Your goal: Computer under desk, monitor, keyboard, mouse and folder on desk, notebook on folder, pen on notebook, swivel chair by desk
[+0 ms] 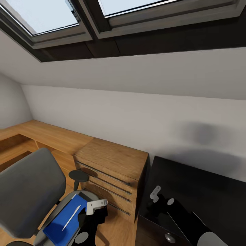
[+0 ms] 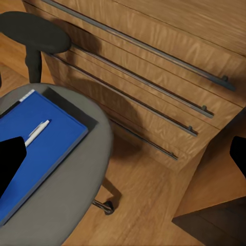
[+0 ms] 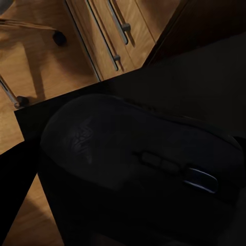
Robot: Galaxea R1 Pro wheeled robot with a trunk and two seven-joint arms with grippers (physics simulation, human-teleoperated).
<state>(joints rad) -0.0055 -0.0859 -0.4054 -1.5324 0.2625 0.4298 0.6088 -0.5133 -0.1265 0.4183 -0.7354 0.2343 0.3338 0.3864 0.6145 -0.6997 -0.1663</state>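
The swivel chair [image 1: 27, 191] stands at the lower left, with the blue folder [image 1: 65, 222] flat on its grey seat [image 2: 77, 189] and the white pen [image 1: 71, 217] lying on the folder [image 2: 41, 148]. My left gripper [image 1: 96, 206] hovers open over the seat's near edge, beside the pen [image 2: 37, 132]. My right gripper [image 1: 158, 198] is over the near corner of the black desk [image 1: 205, 181], shut on the dark mouse [image 3: 138, 159], just above the desk top [image 3: 205, 66]. The computer, monitor, keyboard and notebook are out of view.
A low oak drawer unit [image 1: 112, 167] with long bar handles stands between chair and desk, close to the chair's black armrest [image 1: 78, 176]. A low oak ledge [image 1: 44, 135] runs along the sloped wall under skylights. Chair castors [image 3: 59, 37] rest on the plank floor.
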